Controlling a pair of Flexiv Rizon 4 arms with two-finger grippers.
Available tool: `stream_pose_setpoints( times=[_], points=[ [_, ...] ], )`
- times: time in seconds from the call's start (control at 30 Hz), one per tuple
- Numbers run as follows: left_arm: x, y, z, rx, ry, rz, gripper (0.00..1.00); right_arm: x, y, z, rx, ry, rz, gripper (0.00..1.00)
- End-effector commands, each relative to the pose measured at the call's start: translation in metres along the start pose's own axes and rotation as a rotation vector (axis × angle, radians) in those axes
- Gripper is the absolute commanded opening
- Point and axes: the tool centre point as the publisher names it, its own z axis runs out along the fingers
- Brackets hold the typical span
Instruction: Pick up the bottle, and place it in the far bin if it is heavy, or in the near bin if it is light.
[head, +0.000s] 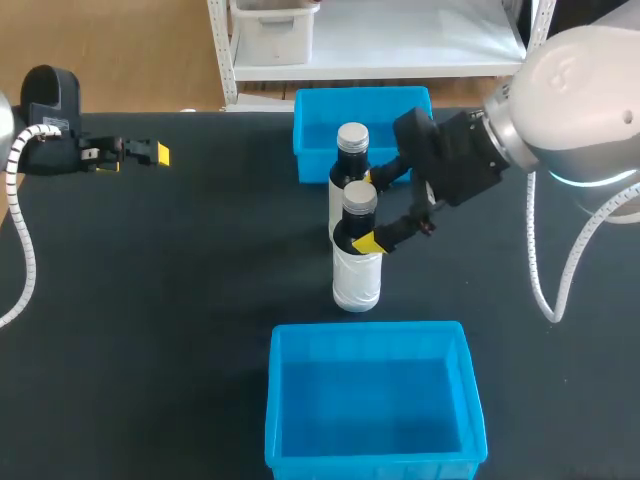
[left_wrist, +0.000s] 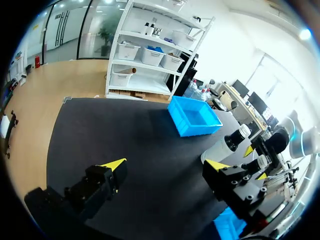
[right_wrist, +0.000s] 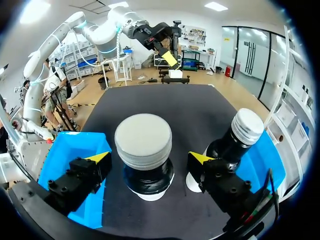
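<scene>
Starting closest in, the blue near bin (head: 273, 400) sits on the black tabletop (head: 180, 280), on the near side of the right end effector (head: 374, 210) and a little apart from it. That end effector comes in from the right and straddles the dark neck of the bottle (head: 357, 275), which stands upright with a white body and a grey screw cap. The right wrist view shows its yellow-tipped fingers (right_wrist: 97, 158) spread, one on each side of the neck with a gap on both sides, so they do not pinch it. Just past the farther finger a second bottle (head: 352, 140) of the same kind stands upright, close behind the first. Beyond it lies the blue far bin (head: 310, 125), at the tabletop's back edge. The left end effector (head: 135, 158) hangs well apart from both bottles, over the far left of the tabletop, its fingers spread wide around nothing.
</scene>
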Motion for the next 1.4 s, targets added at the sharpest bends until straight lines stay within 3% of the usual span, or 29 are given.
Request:
stream_pose_setpoints(
  times=[0.03, 1.1, 1.2, 1.3, 1.4],
  points=[
    [0.0000, 0.0000, 0.0000, 0.000, 0.000, 0.000, 1.00, 0.0000, -0.0008, 0.0042, 0.004, 0.000, 0.003, 1.00],
    [0.0000, 0.0000, 0.0000, 0.000, 0.000, 0.000, 1.00, -0.0034, -0.0075, 0.0098, 0.022, -0.013, 0.024, 1.00],
    [0.0000, 0.0000, 0.0000, 0.000, 0.000, 0.000, 1.00, -0.0050, -0.0074, 0.0103, 0.022, -0.016, 0.024, 0.95],
    [0.0000, 0.0000, 0.0000, 0.000, 0.000, 0.000, 1.00, -0.0054, -0.0074, 0.0106, 0.023, -0.018, 0.023, 0.82],
    [0.0000, 0.0000, 0.0000, 0.000, 0.000, 0.000, 1.00, -0.0053, -0.0085, 0.0093, 0.025, -0.019, 0.024, 0.87]
  ],
)
